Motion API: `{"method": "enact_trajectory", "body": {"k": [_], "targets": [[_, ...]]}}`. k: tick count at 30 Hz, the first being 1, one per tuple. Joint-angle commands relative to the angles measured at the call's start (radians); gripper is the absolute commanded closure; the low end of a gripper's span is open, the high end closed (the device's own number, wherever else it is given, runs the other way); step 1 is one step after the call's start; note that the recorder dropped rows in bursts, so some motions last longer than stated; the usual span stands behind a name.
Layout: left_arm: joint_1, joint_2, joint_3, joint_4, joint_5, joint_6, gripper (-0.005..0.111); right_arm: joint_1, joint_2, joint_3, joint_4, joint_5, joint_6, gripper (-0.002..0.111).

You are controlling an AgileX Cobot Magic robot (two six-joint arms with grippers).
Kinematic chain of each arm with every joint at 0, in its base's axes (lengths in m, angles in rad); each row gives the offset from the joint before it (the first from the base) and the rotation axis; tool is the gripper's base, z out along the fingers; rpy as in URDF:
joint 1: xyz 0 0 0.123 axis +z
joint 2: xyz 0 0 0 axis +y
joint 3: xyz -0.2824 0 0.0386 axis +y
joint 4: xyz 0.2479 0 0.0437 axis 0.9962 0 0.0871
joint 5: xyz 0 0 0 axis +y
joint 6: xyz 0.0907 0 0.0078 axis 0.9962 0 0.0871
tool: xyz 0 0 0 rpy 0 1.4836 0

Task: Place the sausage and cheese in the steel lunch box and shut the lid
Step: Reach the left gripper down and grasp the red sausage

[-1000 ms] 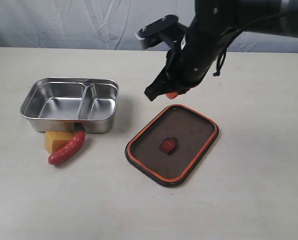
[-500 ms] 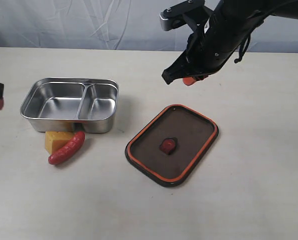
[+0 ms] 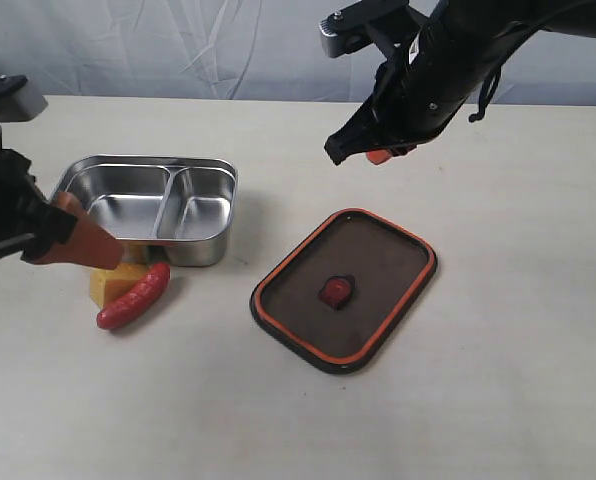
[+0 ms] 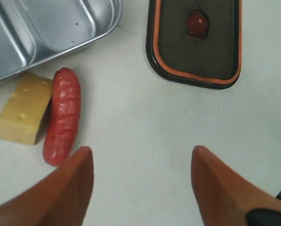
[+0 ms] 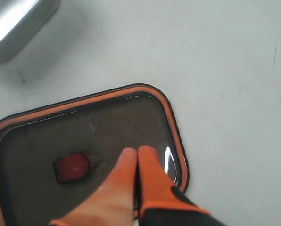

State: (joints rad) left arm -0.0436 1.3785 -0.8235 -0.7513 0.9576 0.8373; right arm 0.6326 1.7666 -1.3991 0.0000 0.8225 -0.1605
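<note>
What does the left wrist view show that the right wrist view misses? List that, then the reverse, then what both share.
Only the left wrist view: the sausage and the cheese lying side by side next to the steel lunch box, plus the left tool, fingers spread apart. Only the right wrist view: the right tool, fingers pressed together, holding nothing. Both: the lid, part of that box, the table.
</note>
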Motion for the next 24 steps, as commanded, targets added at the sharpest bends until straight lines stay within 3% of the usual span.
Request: {"method": "enact_trajectory", "body": {"k": [1, 11, 24], "targets": [[-0.073, 0.073, -0.005, -0.013, -0.076, 0.036, 0.048, -0.005, -0.008, 0.002, -0.016, -0.007, -0.002, 0.109], [-0.211, 0.208, -0.005, 0.041, -0.285, 0.036, 0.048, -0.005, -0.008, 0.002, -0.016, -0.001, -0.002, 0.109], [-0.218, 0.316, -0.057, 0.117, -0.401, 0.036, 0.048, -0.005, -0.008, 0.002, -0.014, 0.022, -0.002, 0.109]]}}
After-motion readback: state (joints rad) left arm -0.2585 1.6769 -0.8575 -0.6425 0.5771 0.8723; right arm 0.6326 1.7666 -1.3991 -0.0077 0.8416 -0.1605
